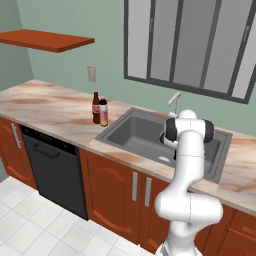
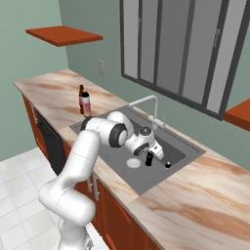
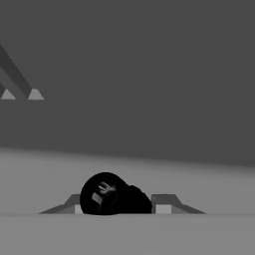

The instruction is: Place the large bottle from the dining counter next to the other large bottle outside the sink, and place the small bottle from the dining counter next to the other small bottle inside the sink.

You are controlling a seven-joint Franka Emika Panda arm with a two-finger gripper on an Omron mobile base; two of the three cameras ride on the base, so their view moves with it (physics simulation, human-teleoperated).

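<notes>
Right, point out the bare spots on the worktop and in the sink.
Free: the worktop left of the large bottle and the other large bottle, and the sink floor toward the window. Crowded: around the gripper, small bottle and drain.

No text legible — (labels too blurred).
</notes>
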